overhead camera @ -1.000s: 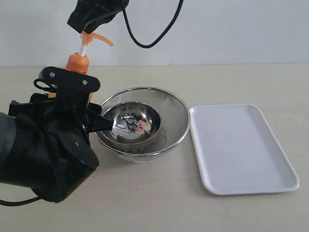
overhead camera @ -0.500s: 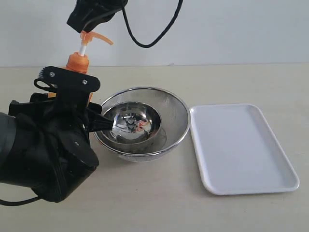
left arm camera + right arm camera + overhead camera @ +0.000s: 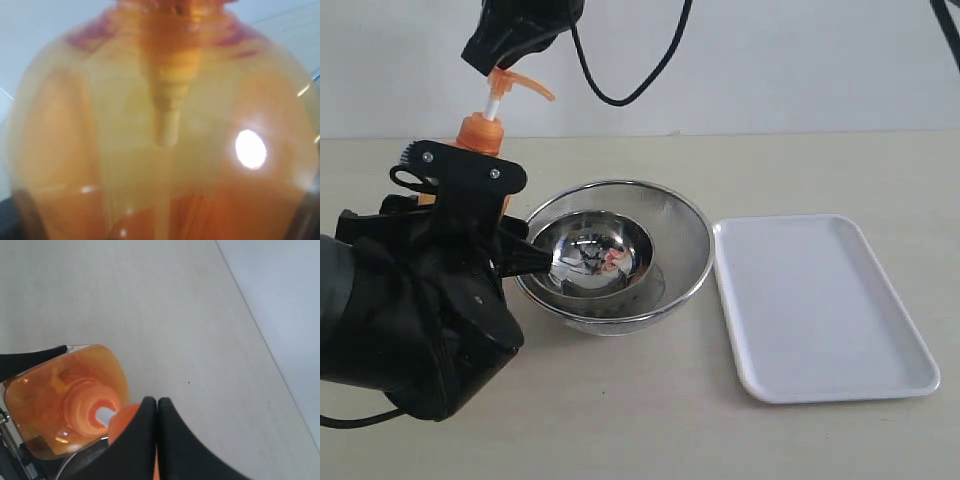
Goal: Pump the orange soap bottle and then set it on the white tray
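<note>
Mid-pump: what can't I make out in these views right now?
- Exterior view: orange soap bottle body and label, hidden behind the left arm.
- Left wrist view: bottle fills the blurred frame, hiding everything beyond.
- Right wrist view: pump head mostly covered by the right tool.

Left gripper (image 3: 480, 210) low, clamped round the orange soap bottle (image 3: 480, 130) — right gripper (image 3: 157, 430) above, jaws pressed together.

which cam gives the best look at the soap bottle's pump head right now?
Exterior view: the pump head shows side-on, with the spout and white stem clear. The right wrist view sees it from above, half hidden by the shut right gripper. The left wrist view shows only the bottle body, blurred.
</note>
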{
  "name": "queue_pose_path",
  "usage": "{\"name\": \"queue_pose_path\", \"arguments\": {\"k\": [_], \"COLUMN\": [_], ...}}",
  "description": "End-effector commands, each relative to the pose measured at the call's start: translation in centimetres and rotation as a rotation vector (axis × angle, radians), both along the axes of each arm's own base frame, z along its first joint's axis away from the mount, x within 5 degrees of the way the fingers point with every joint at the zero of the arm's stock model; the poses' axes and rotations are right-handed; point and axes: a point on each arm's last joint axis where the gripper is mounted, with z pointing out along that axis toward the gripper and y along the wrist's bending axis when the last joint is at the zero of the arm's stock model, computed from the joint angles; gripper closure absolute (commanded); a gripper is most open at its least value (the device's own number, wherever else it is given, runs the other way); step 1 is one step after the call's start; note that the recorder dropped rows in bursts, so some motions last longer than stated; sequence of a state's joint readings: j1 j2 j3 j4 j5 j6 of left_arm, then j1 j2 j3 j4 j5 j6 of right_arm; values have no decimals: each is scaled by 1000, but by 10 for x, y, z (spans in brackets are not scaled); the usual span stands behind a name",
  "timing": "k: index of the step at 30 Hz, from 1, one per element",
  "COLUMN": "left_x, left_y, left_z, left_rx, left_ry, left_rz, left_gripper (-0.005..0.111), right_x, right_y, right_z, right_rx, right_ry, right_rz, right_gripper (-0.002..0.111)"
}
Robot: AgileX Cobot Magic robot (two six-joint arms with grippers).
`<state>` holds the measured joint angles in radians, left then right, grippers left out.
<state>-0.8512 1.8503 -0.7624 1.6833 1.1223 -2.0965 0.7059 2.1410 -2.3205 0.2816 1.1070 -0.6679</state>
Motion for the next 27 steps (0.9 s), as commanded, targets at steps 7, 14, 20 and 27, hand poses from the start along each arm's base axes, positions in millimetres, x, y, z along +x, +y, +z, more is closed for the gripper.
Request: {"name": "queue_pose_path", "arguments": {"k": [7,14,20,27], "left_x": [2,2,2,2], "left_y": [-2,-2,-2,-2], "left_z": [12,12,12,12], "left_rx": [36,36,36,36], "left_ry": [-89,-89,-89,-89], "left_rz": [-18,-18,-18,-18], "left_gripper": [102,102,102,102], "right_x": [-3,-4,-6,-6], "right_y": [2,1,2,3], "right_z": [-15,-15,-18,-19], "right_rx": [-51,-57,-61,-56], "right_ry": [89,103,132,139], "right_rz": [25,28,39,42], "right_gripper": [109,109,109,109]}}
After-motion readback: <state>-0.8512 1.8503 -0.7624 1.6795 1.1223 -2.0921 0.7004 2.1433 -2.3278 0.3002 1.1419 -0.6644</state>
